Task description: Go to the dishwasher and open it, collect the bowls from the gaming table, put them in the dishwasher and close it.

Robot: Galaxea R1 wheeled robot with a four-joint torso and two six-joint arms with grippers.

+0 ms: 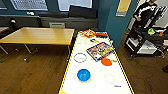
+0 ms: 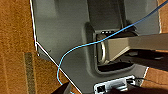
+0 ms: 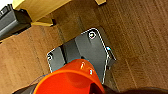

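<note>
The gaming table (image 1: pixel 75 86) lies ahead under a white top with yellow edges. On it a blue bowl (image 1: pixel 83 75) sits near the front left, and an orange-red table tennis paddle rests further back to the right. In the right wrist view an orange bowl (image 3: pixel 71 80) hangs close to the camera, above the wooden floor and the robot's dark base plate (image 3: pixel 85 47), held in my right gripper. The left wrist view looks down on the robot's grey base (image 2: pixel 67 37) with a blue cable (image 2: pixel 82 46) across it. The dishwasher is out of view.
A colourful game box (image 1: pixel 100 50) and two flat round rings (image 1: pixel 80 57) (image 1: pixel 109 78) lie on the white top, with small items at its far end (image 1: pixel 88 33). A wooden table (image 1: pixel 40 35) stands to the left. A person (image 1: pixel 146 11) stands behind a black cart (image 1: pixel 145 41) at the right.
</note>
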